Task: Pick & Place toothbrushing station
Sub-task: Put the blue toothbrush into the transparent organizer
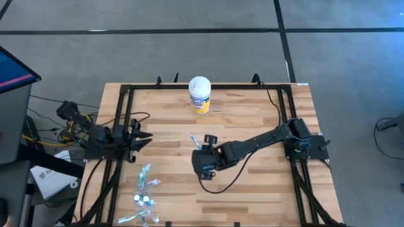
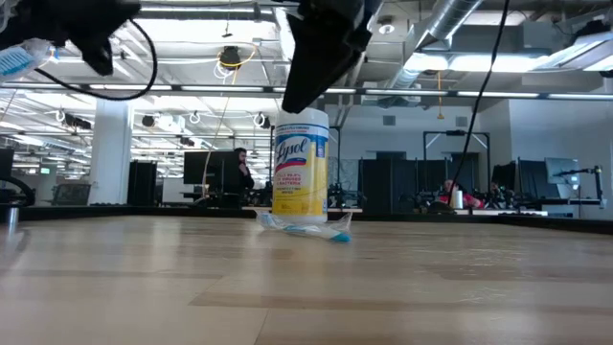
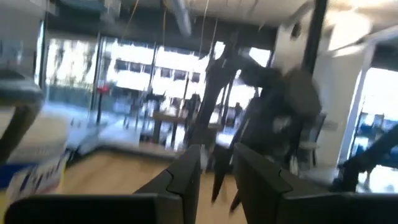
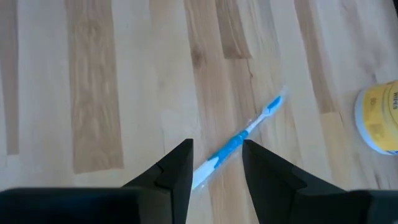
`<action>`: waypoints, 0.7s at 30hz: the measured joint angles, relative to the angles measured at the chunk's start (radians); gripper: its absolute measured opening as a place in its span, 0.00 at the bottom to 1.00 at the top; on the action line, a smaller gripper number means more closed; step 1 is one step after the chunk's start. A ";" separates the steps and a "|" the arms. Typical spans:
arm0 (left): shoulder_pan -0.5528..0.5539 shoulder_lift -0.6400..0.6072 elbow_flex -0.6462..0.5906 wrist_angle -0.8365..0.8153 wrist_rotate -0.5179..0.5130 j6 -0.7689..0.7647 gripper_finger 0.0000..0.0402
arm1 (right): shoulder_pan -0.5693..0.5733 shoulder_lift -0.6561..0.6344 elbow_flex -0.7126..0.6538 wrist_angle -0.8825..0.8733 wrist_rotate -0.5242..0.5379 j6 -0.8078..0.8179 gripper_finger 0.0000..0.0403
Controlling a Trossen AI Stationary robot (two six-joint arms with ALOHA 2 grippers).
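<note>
toothbrushes lie in two places on the wooden desk (image 1: 252,189). one blue and white toothbrush (image 4: 239,142), in a clear wrapper, lies alone near the middle of the desk, on the near side of a wipes canister (image 1: 199,94) that stands upright toward the far edge. the rest, a loose pile of wrapped toothbrushes (image 1: 145,195), sits at the near left of the desk, well apart from the single one.

the right gripper (image 4: 217,163) hangs above the single toothbrush, pointing down at it; its two fingers stand apart with a gap between them, empty, and the brush's handle end shows in that gap. it is raised clear of the desk.

the left gripper (image 1: 142,139) waits at the left edge of the desk, raised, its fingers parted and holding nothing.

beyond the desk is an open office with people seated far off.
</note>
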 joint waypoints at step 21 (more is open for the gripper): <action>0.229 -0.213 0.161 -0.720 0.203 -0.273 0.22 | -0.117 -0.001 -0.228 0.321 -0.024 0.249 0.32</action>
